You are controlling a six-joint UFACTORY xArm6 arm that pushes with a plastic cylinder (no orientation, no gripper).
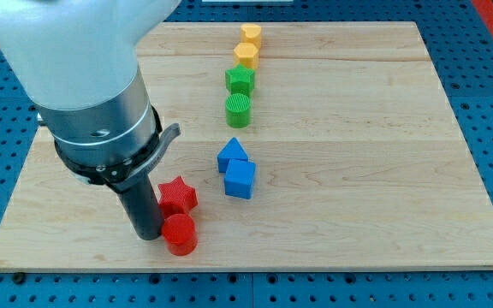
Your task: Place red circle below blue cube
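Note:
The red circle [179, 234] is a short red cylinder near the view's bottom, left of centre. My tip [148, 235] stands right against its left side. A red star [177, 196] sits just above the circle, touching or nearly touching it. The blue cube [240, 179] lies up and to the right of the circle, about a block's width away. A second blue block [232, 155], wedge-like, touches the cube's upper left.
A column of blocks runs up the middle: a green cylinder [239, 110], a green star [240, 81], and two yellow blocks [246, 56] [251, 36]. The arm's large grey body [101, 111] covers the board's upper left. The board's bottom edge [246, 267] is close under the circle.

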